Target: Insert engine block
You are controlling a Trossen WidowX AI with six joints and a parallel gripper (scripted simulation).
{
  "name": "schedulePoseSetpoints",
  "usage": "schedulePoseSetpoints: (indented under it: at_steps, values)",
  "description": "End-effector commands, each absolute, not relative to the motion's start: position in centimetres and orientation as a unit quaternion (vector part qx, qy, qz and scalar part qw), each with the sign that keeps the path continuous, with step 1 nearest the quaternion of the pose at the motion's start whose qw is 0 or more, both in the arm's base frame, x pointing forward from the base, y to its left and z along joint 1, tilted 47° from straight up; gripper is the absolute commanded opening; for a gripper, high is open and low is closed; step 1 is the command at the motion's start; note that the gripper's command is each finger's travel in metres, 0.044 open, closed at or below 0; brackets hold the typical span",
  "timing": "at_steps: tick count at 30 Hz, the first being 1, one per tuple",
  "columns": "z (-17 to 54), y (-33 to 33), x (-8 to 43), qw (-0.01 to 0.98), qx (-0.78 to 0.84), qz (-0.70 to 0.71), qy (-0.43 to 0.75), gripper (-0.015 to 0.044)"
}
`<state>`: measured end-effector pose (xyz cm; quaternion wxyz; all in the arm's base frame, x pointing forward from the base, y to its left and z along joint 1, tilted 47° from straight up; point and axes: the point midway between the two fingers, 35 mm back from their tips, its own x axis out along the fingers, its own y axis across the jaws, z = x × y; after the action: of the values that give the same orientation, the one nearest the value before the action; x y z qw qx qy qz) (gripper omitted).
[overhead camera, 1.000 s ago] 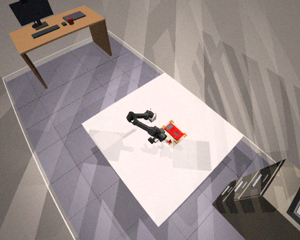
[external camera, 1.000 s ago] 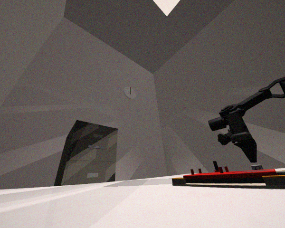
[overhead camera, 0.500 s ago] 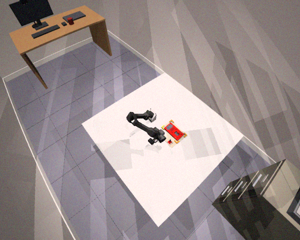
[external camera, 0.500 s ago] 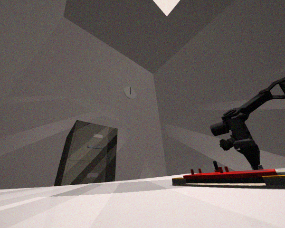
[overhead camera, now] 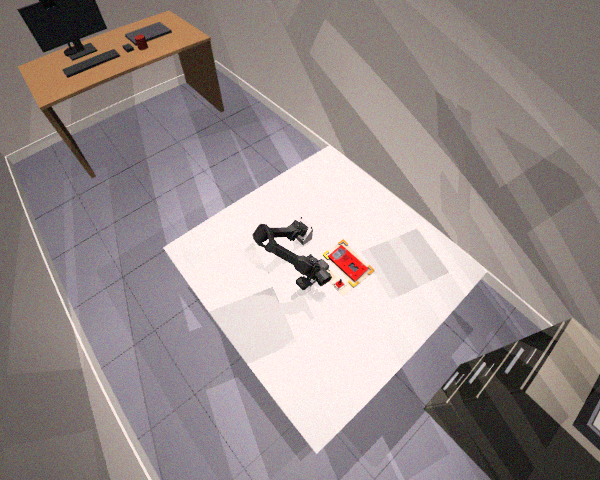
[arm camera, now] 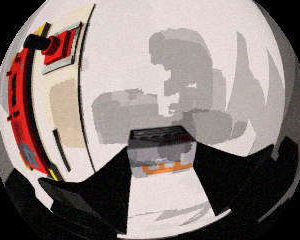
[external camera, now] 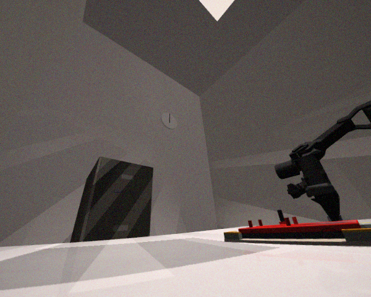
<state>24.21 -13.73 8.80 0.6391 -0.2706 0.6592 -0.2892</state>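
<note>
The engine block (arm camera: 161, 152) is right between the two black fingers of the gripper (overhead camera: 317, 289) (external camera: 334, 219) (arm camera: 160, 147), low in the middle of the wrist picture, and I can't tell if they squeeze it.

The car body (overhead camera: 348, 259) (external camera: 300, 225) (arm camera: 21, 115) is showing smooth red plastic; the desk (overhead camera: 116, 56) is displaying brown wood; the counter (overhead camera: 269, 206) (external camera: 195, 271) (arm camera: 120, 65) is looking smooth.

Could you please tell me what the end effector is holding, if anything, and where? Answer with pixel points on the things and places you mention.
The gray block with orange markings (arm camera: 162, 154), gripped by its left and right ends in the wrist view, between the end effector's (external camera: 334, 217) (arm camera: 161, 150) fingers.
</note>
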Motion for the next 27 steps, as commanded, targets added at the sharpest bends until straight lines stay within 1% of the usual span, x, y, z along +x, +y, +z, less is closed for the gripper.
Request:
schedulePoseSetpoints:
  at_steps: [1,3,10,27]
  values:
    - [8.7,-13.8,24.2,0.637,-0.273,-0.288,0.661,0.0197]
    - [8.7,-13.8,24.2,0.637,-0.273,-0.288,0.661,0.0183]
    - [9.5,-12.7,24.6,0.639,-0.271,-0.285,0.662,0.0]
    - [12.8,-8.8,25.3,0.64,-0.267,-0.28,0.663,0.0]
